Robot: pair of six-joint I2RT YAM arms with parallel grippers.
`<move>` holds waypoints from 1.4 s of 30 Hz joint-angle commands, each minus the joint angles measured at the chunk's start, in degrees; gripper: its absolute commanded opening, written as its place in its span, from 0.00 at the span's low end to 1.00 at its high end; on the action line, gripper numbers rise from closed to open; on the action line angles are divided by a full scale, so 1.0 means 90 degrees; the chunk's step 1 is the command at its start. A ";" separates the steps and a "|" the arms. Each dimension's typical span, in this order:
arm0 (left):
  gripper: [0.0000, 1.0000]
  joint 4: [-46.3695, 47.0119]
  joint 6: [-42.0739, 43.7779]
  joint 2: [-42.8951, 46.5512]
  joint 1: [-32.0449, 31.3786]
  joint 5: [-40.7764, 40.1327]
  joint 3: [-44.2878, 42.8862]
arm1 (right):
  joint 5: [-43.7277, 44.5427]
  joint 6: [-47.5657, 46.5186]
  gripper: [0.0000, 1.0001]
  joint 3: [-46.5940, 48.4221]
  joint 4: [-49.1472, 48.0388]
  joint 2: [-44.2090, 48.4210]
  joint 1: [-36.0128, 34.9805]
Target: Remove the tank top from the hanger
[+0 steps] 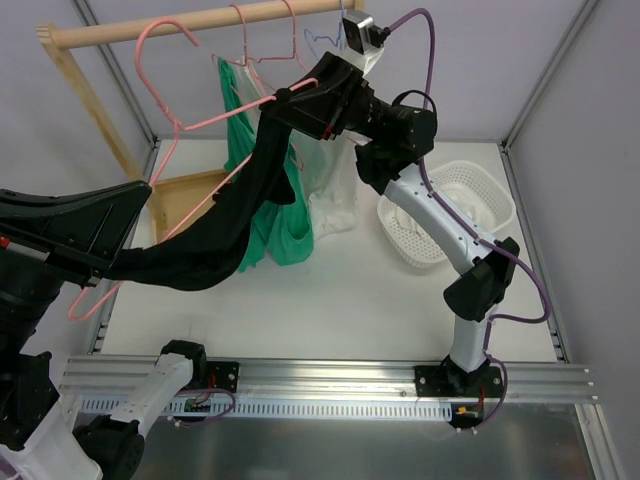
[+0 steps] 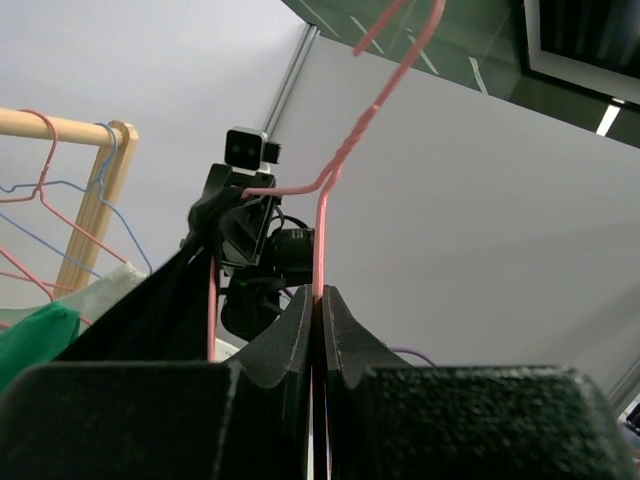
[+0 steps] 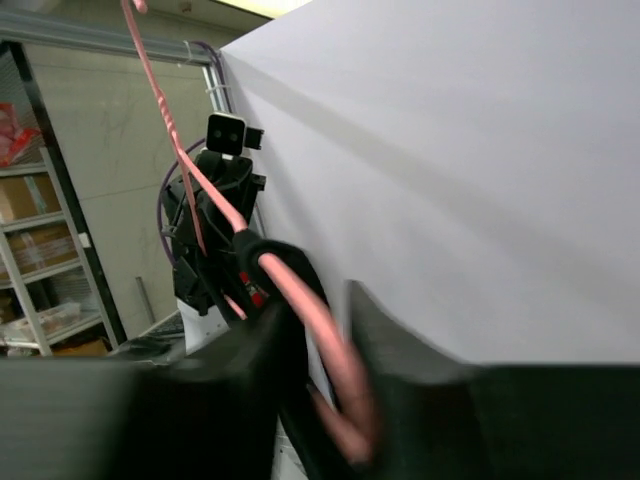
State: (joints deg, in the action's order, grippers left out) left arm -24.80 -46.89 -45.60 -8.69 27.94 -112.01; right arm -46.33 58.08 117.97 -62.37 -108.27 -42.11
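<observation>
A pink wire hanger [image 1: 200, 125] hangs in the air between my two arms, off the rail. The black tank top [image 1: 215, 235] drapes along it, sagging from upper right to lower left. My left gripper [image 1: 128, 215] is shut on the hanger's wire; in the left wrist view the fingers [image 2: 319, 295] pinch the pink wire [image 2: 345, 160], with black cloth [image 2: 140, 320] to their left. My right gripper [image 1: 300, 95] is at the hanger's far shoulder. In the blurred right wrist view its jaws [image 3: 325, 310] stand apart around the pink wire [image 3: 300, 295], with the black strap [image 3: 245, 245] looped on it.
A wooden rack [image 1: 200, 20] spans the back with more wire hangers on it. A green garment [image 1: 270, 220] and a white garment [image 1: 335, 190] hang from it. A white basket [image 1: 480, 190] stands at right. The rack's wooden base [image 1: 185, 195] is at left.
</observation>
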 commanded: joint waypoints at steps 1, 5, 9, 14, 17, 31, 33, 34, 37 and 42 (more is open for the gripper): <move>0.00 0.0509 0.0083 0.0018 -0.0060 -0.0156 -0.0055 | 0.0148 0.0206 0.20 0.0339 -0.0200 0.0184 -0.0038; 0.00 0.0509 0.0132 0.0009 -0.0060 -0.0185 -0.0074 | 0.0157 0.0245 0.00 0.0359 0.0026 0.0252 -0.0038; 0.17 0.0509 0.0395 0.0086 -0.0060 -0.0136 0.0052 | 0.0186 0.0304 0.00 0.0368 0.0084 0.0340 -0.0028; 0.46 0.0499 0.1273 0.0340 -0.0060 0.0098 0.0618 | 0.0079 0.0372 0.00 0.0408 0.0299 0.0487 -0.0009; 0.53 0.0509 0.1538 0.0409 -0.0060 0.0264 0.0979 | 0.0011 0.0567 0.00 0.0417 0.0338 0.0545 0.0020; 0.66 0.0177 0.2174 0.0370 -0.0060 0.0683 0.1195 | -0.0732 0.1368 0.00 -0.1104 0.0319 0.1697 0.0147; 0.65 0.0187 0.2056 0.0331 -0.0060 0.0849 0.1234 | -0.0693 0.1339 0.00 -0.1213 0.0319 0.1834 0.0138; 0.65 0.0187 0.2046 0.0331 -0.0060 0.0870 0.1244 | -0.0683 0.1329 0.00 -0.1252 0.0328 0.1864 0.0147; 0.66 0.0187 0.1929 0.0379 -0.0060 0.0996 0.1283 | -0.0469 0.1310 0.00 -0.1253 0.0338 0.1883 0.0206; 0.72 0.0196 0.1744 0.0545 -0.0060 0.1016 0.1322 | -0.0107 0.1183 0.00 -0.1253 0.0416 0.1864 0.0313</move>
State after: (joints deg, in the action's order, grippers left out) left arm -23.70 -29.54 -41.78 -8.69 35.14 -100.31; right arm -51.99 68.18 106.06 -56.36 -93.82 -40.10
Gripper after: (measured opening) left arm 0.708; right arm 0.070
